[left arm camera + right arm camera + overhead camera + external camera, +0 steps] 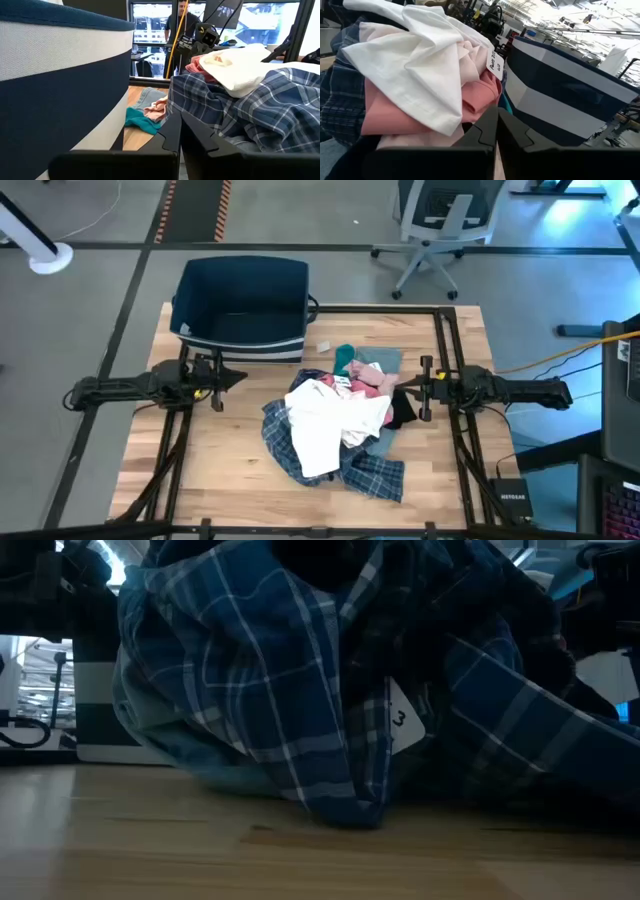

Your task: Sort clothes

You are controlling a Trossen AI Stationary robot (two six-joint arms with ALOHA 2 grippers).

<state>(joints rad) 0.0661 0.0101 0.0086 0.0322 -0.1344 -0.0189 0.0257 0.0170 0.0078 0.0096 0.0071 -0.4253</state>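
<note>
The clothes lie in one heap at the table's middle. A white shirt (325, 420) lies on top of a large blue-white plaid shirt (370, 475). Pink pieces (370, 385), a teal piece (345, 358), a light grey-blue garment (382, 360) and a small black item (403, 412) lie at the heap's far right. My left gripper (232, 377) is shut, left of the heap and clear of it. My right gripper (408, 387) is shut, close to the heap's right side by the pink pieces (480, 95); I cannot tell whether it touches them.
A dark blue fabric bin (240, 305) with a white band stands at the table's far left, just beyond my left gripper. A white tag (323, 346) lies on the wood near the bin. Black frame rails (445, 360) run along the table's sides. A person (181, 20) stands in the room beyond.
</note>
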